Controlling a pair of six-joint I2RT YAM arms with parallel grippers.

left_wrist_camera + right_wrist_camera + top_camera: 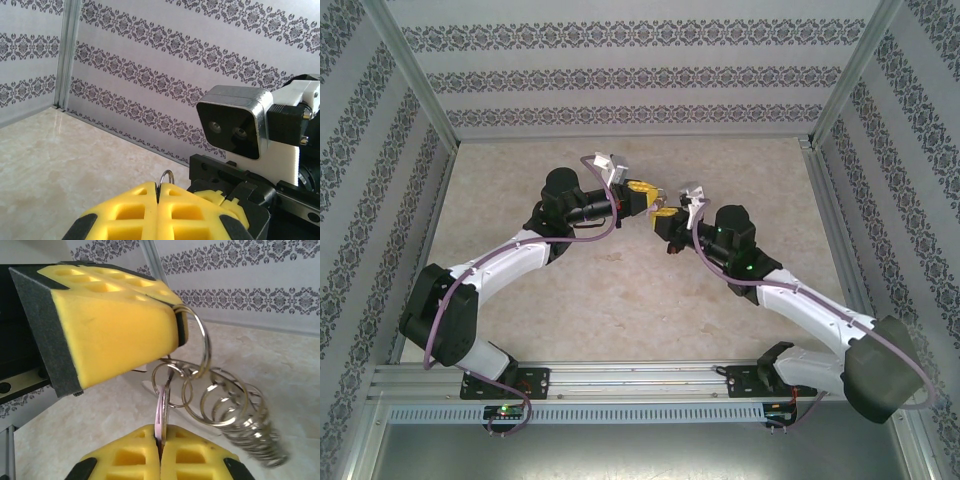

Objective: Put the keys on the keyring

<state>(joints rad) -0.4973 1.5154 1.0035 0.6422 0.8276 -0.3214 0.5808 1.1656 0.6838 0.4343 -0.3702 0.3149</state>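
My left gripper is pressed shut on the top loop of the grey wire keyring. My right gripper is clamped on the small flat lilac-tinted metal key, which stands edge-on between the pads. Both are held in the air over the middle of the beige marbled table, slightly towards its far edge, with the fingertips nearly touching.

My worry is the thin hold on each piece. The key could pivot or slide between the soft yellow pads if I push against the loop. The loop is pinched only at the fingertips and could twist free and drop. The dangling springy coil of loops may swing and snag. I cannot tell whether the key is threaded yet.

I can read no brand, label or writing.
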